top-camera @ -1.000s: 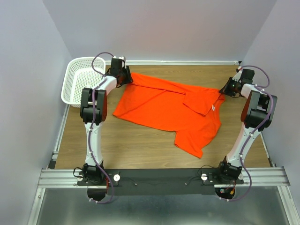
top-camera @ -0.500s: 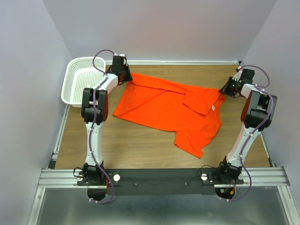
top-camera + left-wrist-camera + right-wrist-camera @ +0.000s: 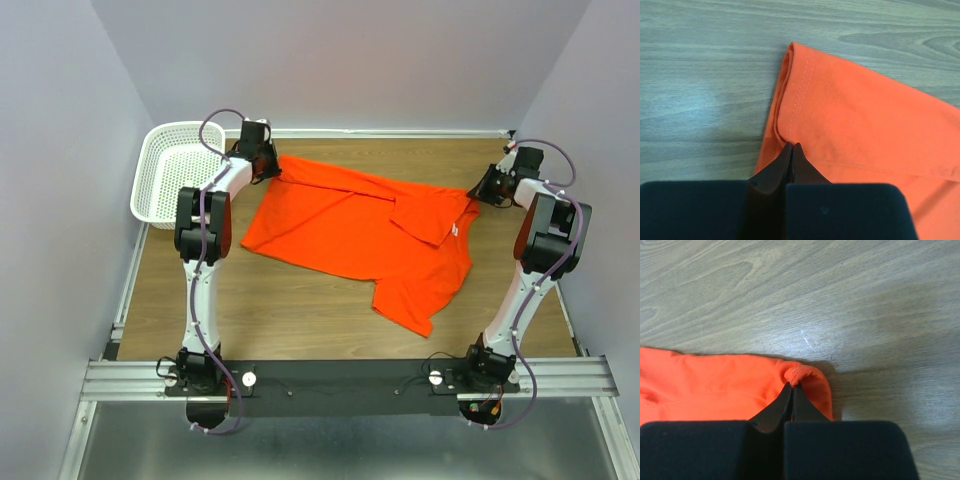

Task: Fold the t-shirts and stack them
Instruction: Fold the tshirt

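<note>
Folding has barely begun. The t-shirt (image 3: 360, 235) lies flat with its far side folded over in a long strip, over most of the tabletop's depth, from left of centre to short of the right edge. One flap is turned over itself near its right end, and a loose tail points toward the near edge. One neat fold shows so far, and no stack. The left gripper (image 3: 268, 165) sits at the shirt's far-left corner with its jaws pressed together on the stitched hem. The right gripper (image 3: 480, 192) is at the shirt's right end, near the right edge of the tabletop, with its jaws closed on a small bunched lip of cloth. With both ends pinched, I judge the next job is to let go of this fold, fold the near side over, then make the remaining folds and place it. A white basket (image 3: 145, 190) stands at the far-left corner, just beside the left arm, close enough to crowd a wide swing there. Otherwise nothing lies on the shirt.
</note>
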Tool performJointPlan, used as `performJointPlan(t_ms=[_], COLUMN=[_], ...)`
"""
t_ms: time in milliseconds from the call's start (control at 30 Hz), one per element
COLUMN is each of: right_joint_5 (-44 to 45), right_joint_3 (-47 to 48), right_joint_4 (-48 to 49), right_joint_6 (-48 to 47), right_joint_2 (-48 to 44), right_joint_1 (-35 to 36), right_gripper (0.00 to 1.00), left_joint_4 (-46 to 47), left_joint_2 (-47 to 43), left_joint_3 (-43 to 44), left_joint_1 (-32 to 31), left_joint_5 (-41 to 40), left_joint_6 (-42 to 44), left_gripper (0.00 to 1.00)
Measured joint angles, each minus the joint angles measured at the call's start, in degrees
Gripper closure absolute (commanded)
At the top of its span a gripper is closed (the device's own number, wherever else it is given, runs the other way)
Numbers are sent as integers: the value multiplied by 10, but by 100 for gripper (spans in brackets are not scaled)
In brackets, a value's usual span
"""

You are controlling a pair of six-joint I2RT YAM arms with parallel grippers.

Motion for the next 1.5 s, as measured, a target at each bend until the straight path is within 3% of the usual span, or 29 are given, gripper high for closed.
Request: performJointPlan(t_ms=[900,1000,1067,1100,1133,1267,1433,1500], right_joint_5=[1,1,0,0,0,1,5,5], right_joint_3=[10,21,26,28,28,28,-8,-34], right_joint_4=[0,0,0,0,0,0,1,0], right_joint_6=[0,0,0,-1,-4,-12,-30,-43], right_joint_2=[0,1,1,1,1,0,-35,-62], right_joint_1=[0,0,0,0,0,0,0,0], right_gripper=[98,94,81,71,70,64,63,58], left_joint_4=[3,3,4,6,10,26,47,61], left_joint_2=[-8,-8,-8,-8,-11,-49,-120,-152], left_joint_3=[-21,-20,-20,-21,-25,-63,-77,-85], left_joint_1=[17,17,17,17,17,18,22,23], left_joint_5=[-33,-33,-33,-32,-32,-32,-29,-26], left_joint_6=[-4,-4,-4,-4,-4,-7,-12,-13], left_gripper=[100,100,100,99,88,69,62,59])
